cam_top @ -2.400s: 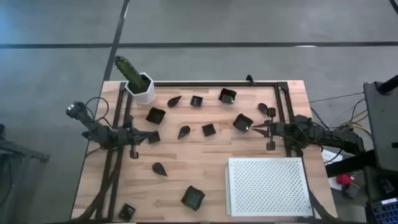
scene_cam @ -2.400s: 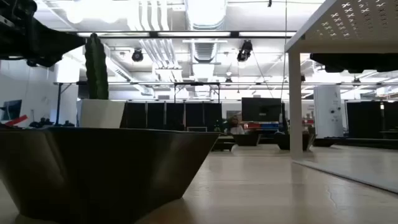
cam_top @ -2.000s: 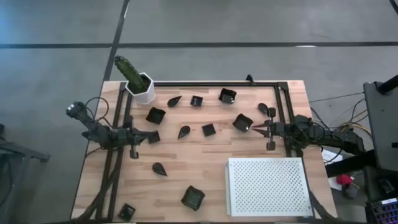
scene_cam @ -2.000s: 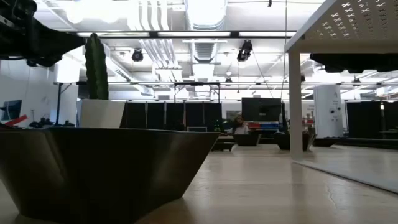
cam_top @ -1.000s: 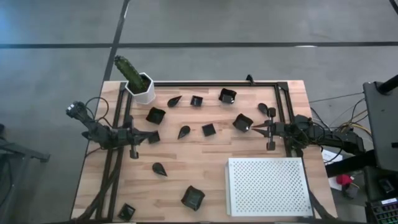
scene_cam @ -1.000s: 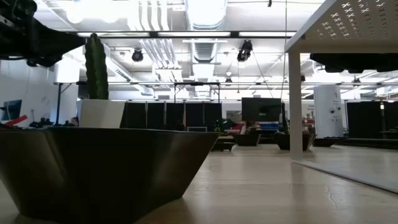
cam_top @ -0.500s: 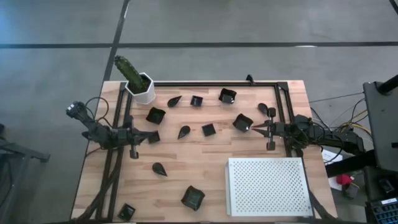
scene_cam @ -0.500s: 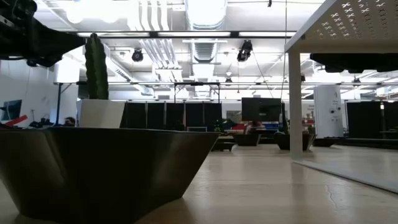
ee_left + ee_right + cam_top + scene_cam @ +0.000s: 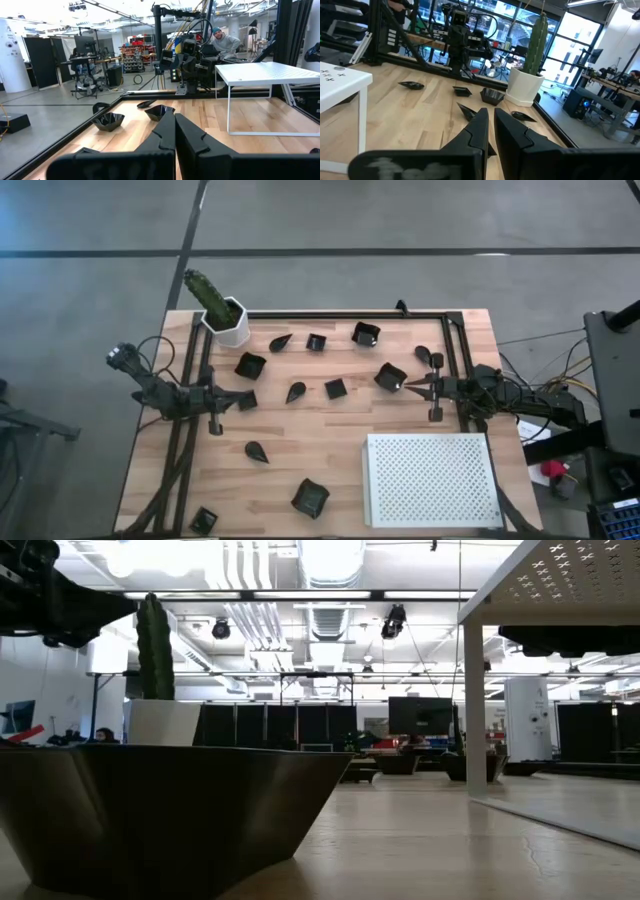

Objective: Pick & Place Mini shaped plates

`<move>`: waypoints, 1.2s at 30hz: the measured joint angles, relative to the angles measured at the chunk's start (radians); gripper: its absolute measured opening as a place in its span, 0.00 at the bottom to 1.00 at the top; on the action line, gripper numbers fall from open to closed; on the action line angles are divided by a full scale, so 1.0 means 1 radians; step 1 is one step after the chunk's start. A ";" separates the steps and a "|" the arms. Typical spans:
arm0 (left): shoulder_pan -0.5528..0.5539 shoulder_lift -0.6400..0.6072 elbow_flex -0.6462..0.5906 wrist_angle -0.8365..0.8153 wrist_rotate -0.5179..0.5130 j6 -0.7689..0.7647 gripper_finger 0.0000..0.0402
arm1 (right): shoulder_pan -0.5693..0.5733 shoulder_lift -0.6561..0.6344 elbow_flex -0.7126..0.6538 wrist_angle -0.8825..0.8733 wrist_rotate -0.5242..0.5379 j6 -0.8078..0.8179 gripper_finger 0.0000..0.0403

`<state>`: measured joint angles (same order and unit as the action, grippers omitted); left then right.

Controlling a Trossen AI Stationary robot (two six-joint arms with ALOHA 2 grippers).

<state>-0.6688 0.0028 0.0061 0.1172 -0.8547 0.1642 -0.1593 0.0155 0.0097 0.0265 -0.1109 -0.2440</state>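
My right gripper is nearly shut and empty beside a square plate. I'd open wide before straddling its rim. My left gripper waits closed.

Both arms lie low, pointing inward: left tool closed; right tool nearly closed, empty.

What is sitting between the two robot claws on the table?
In the high view, two mini plates lie between the left claw and the right claw: a teardrop plate and a small square plate.
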 joint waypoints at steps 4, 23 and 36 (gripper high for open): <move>0.000 0.000 0.000 0.000 0.000 0.000 0.00 | 0.000 0.000 0.000 0.000 0.000 0.000 0.07; 0.000 0.000 0.000 0.000 0.000 0.000 0.00 | 0.000 0.000 0.000 0.000 0.000 -0.002 0.07; 0.000 0.000 0.000 0.004 0.000 -0.029 0.00 | 0.000 0.000 0.000 0.000 0.000 -0.001 0.07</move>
<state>-0.6686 0.0029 0.0061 0.1216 -0.8547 0.1355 -0.1593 0.0157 0.0097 0.0265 -0.1112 -0.2453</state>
